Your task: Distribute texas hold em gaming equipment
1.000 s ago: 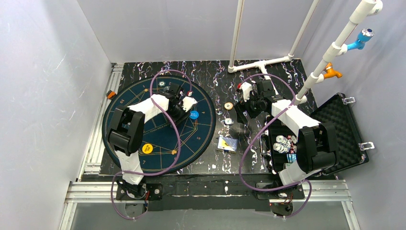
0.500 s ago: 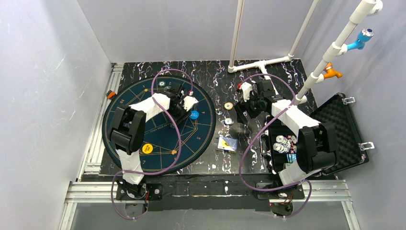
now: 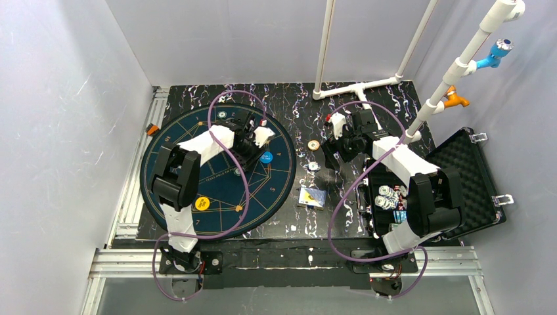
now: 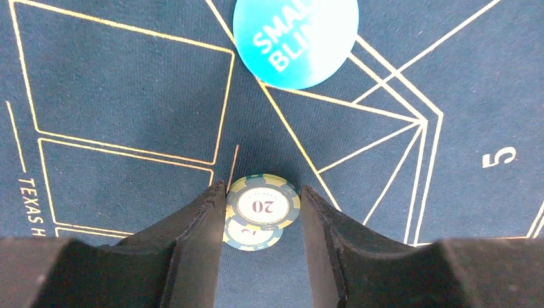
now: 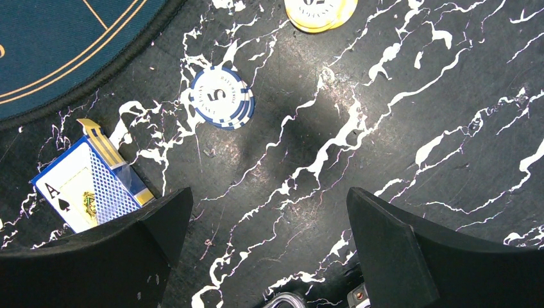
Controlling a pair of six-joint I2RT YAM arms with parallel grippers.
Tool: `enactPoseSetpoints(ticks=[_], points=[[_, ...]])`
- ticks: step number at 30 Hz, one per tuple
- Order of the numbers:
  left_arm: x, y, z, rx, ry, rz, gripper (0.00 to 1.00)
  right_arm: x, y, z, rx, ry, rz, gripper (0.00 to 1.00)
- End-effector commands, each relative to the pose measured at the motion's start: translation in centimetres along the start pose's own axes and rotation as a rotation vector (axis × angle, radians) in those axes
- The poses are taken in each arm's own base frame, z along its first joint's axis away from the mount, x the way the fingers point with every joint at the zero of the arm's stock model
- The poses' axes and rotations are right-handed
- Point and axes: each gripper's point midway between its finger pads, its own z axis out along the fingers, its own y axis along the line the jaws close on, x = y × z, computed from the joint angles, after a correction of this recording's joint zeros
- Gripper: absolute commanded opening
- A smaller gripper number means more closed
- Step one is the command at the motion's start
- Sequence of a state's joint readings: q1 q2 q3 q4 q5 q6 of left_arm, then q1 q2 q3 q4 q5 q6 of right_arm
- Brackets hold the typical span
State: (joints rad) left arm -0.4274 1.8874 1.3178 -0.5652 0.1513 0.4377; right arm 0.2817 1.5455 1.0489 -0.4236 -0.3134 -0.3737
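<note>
My left gripper (image 4: 263,190) is low over the dark-blue mat (image 4: 128,96), its fingers against the sides of a green-and-yellow "20" poker chip (image 4: 263,204). That chip lies offset on a second chip (image 4: 247,237), which sticks out between the fingers. A blue "small blind" button (image 4: 295,38) lies just beyond; it also shows in the top view (image 3: 266,157). My right gripper (image 5: 269,192) is wide open and empty above the table. Beyond it lie a blue-and-white "5" chip stack (image 5: 221,96), a yellow chip stack (image 5: 319,13) and a card deck (image 5: 90,186).
A yellow button (image 3: 202,203) and a chip (image 3: 223,113) lie on the mat (image 3: 177,131). The open black case (image 3: 460,177) at right holds several chips (image 3: 389,197). A white pipe frame (image 3: 358,87) stands at the back. An orange piece (image 3: 152,129) sits at the left rail.
My left gripper has shifted slightly toward the far side of the mat. The right arm has not moved.
</note>
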Motion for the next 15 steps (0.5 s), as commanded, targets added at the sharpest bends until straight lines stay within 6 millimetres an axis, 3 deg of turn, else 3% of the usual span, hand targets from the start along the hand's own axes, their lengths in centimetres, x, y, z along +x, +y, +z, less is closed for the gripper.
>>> enactPoseSetpoints(ticks=[1,9,15], points=[[-3.3,-0.6,-2.7,0.020,-0.118,-0.004,0.33,-0.9,-0.2,-0.8,0.011,-0.025,-0.021,1.00],[-7.8,-0.5,-3.7,0.033,-0.214,-0.009,0.33,-1.4,-0.5,-1.4,0.033,-0.055,-0.020,1.00],[-11.2,-0.5,-2.3,0.023,-0.242,0.003,0.34,-1.4,-1.1,-1.9,0.050,-0.066,-0.005,1.00]])
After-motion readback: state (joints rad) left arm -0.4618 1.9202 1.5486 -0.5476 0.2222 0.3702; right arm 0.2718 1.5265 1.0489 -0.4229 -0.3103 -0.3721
